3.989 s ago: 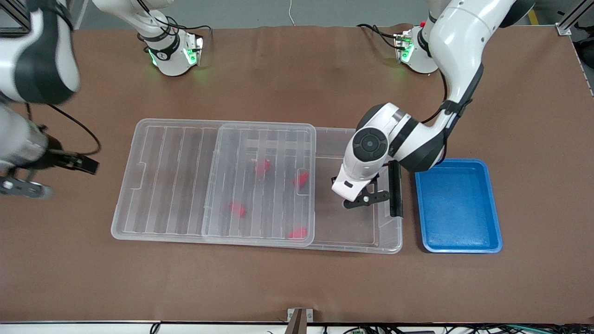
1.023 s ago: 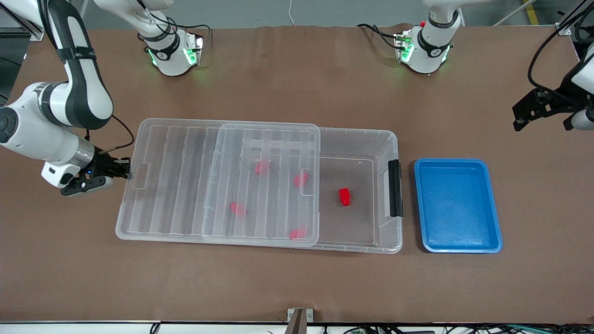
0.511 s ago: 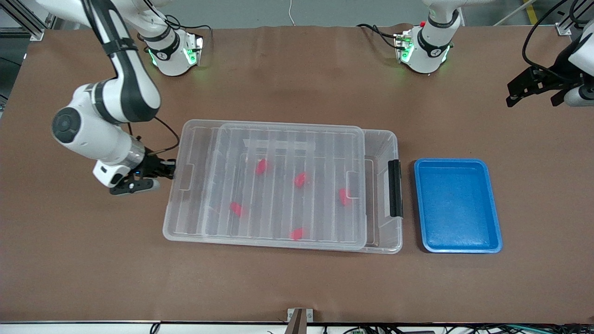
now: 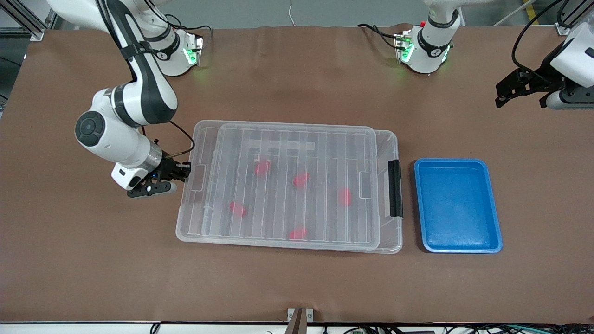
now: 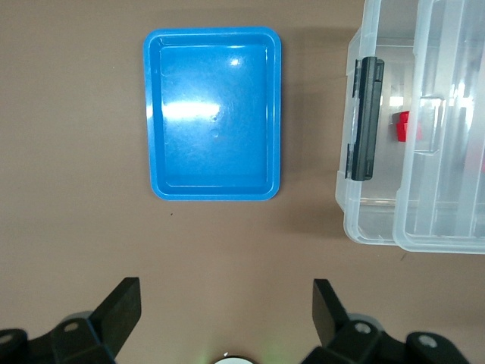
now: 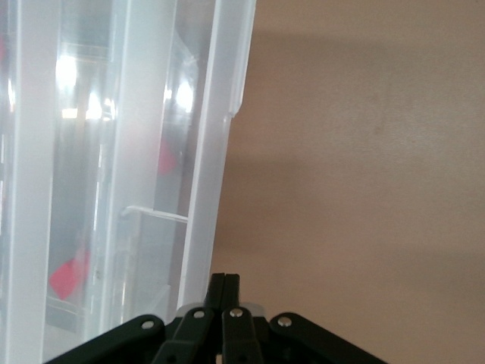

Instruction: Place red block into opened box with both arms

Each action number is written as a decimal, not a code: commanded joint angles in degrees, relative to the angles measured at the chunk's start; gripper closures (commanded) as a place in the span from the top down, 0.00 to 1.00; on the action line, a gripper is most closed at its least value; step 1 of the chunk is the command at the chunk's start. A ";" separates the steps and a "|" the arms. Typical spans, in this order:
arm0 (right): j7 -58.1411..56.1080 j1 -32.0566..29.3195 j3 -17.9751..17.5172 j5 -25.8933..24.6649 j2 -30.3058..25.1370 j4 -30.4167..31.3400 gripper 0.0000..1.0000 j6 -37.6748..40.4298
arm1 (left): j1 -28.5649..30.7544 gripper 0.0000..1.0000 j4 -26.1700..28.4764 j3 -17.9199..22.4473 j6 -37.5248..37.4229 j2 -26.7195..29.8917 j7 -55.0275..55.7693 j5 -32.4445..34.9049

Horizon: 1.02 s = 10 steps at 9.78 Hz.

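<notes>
The clear box (image 4: 393, 139) lies mid-table, its black handle (image 4: 395, 188) toward the left arm's end. Its ribbed lid (image 4: 287, 139) covers nearly all of it. Several red blocks show through the lid, one (image 4: 344, 196) closest to the handle. My right gripper (image 4: 184, 171) is shut, its tips against the lid's short edge at the right arm's end; the right wrist view shows that gripper (image 6: 224, 282) touching the lid rim (image 6: 220, 152). My left gripper (image 4: 519, 98) hangs open and empty over the table's left-arm end. The left wrist view shows that gripper (image 5: 226, 294), the box (image 5: 356, 220) and a red block (image 5: 402, 127).
A blue tray (image 4: 457, 204) with nothing in it sits beside the box's handle end, also seen as the blue tray (image 5: 214, 114) from the left wrist. Brown table surface surrounds both containers. The arm bases stand along the edge farthest from the front camera.
The lid has slid toward the handle end with my shut right gripper moving behind it, and now covers the red block that lay uncovered. My left gripper rose well up and away to the side, and opened fully.
</notes>
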State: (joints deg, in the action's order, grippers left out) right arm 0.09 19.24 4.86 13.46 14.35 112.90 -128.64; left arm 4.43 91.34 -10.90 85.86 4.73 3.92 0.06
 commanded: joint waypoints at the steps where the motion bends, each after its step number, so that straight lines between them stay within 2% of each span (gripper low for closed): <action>1: 2.72 1.68 0.33 1.22 1.20 -1.98 0.00 -0.04 | 0.14 1.00 1.57 -0.18 -0.25 -0.33 -0.49 0.02; 2: 2.20 1.33 0.42 1.13 1.11 -1.98 0.00 0.31 | 0.14 1.00 1.56 -0.18 -0.25 -0.16 -0.49 0.02; 3: 3.15 0.89 0.85 0.87 0.51 -1.98 0.26 1.01 | 0.14 1.00 1.48 -0.18 -0.25 -0.16 -0.49 0.02; 4: 4.38 -0.68 2.51 0.17 -1.76 -2.85 0.99 4.76 | 0.05 1.00 1.48 -0.18 -0.25 -0.24 -0.49 0.02; 5: 4.56 -2.87 3.48 -1.15 -4.48 -5.90 1.00 10.19 | 0.05 1.00 1.48 -0.18 -0.25 -0.33 -0.49 0.02; 7: 7.01 -7.71 3.49 -8.59 -8.36 -14.24 1.00 23.02 | 0.14 1.00 1.48 -0.18 -0.25 -0.25 -0.49 -0.06; 10: 5.02 -17.36 2.79 -9.94 -9.35 -29.79 1.00 41.75 | 0.05 1.00 1.48 -0.26 -0.34 0.02 -0.58 -0.06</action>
State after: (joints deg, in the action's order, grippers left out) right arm 5.18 5.89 9.09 4.57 3.58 89.36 -91.92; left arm 4.40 91.38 -10.92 85.86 4.75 3.92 0.06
